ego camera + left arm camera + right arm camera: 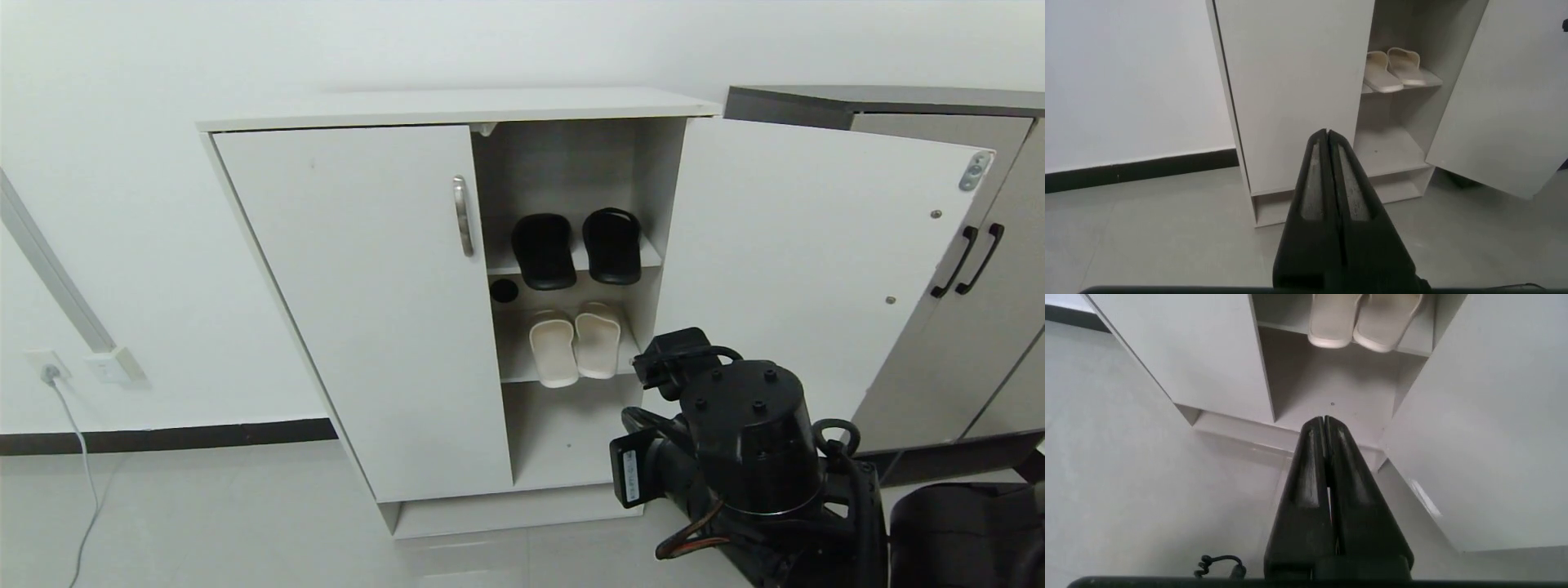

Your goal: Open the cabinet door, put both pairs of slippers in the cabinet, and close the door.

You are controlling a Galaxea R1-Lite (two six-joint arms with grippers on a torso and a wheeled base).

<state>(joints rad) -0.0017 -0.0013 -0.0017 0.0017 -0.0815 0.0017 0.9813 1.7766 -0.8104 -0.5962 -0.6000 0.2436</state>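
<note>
Black slippers (575,247) and white slippers (575,347) are already inside. With left pincer (1326,137) and right pincer (1325,426) together, empty, I should push the door (816,269) slowly near its free edge.

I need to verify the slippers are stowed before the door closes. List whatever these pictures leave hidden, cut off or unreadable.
Head view: the left half of the cabinet is behind its closed left door.
Head view: a dark round thing below the black slippers is too small to identify.
Right wrist view: the white slippers are cut off by the picture's edge.
Head view: the open right door turns its handle side away.
</note>
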